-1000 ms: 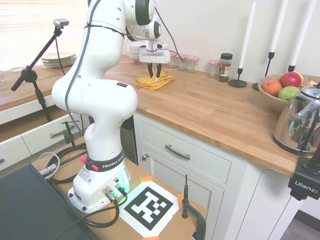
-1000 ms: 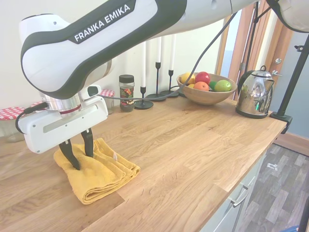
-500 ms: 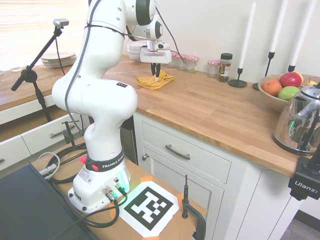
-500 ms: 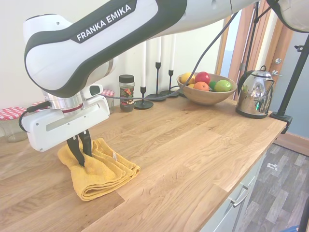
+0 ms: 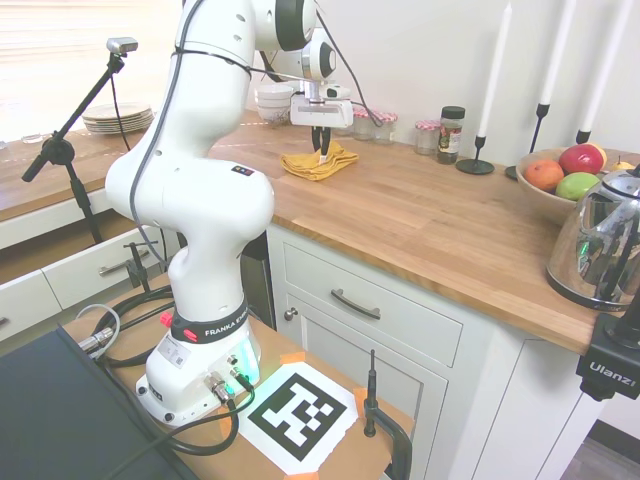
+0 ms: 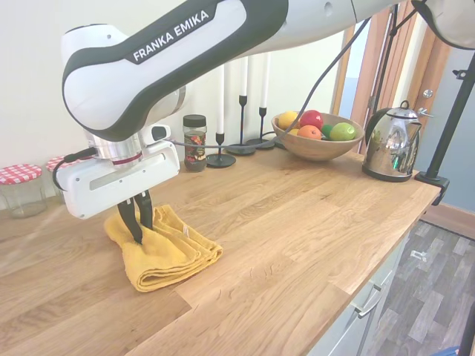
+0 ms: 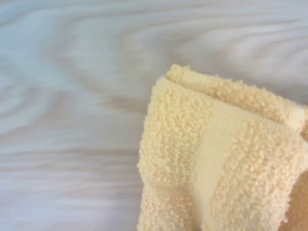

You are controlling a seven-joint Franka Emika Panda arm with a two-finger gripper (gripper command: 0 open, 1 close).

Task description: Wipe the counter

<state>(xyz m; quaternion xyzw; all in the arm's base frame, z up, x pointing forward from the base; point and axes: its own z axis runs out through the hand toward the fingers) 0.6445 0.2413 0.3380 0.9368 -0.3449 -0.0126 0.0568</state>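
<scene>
The counter [image 6: 297, 222] is a long light-brown butcher-block top with plank grain over white cabinets with metal-handled drawers, and a folded yellow towel [image 6: 167, 248] lies flat on it near its back edge.

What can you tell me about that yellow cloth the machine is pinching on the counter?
The yellow cloth is a thick, looped terry towel, folded into several layers with a small white tag on one fold. It lies flat on the wooden counter near the back wall, slightly rumpled. The gripper comes straight down and has its dark fingers shut on the upper layers.
</scene>
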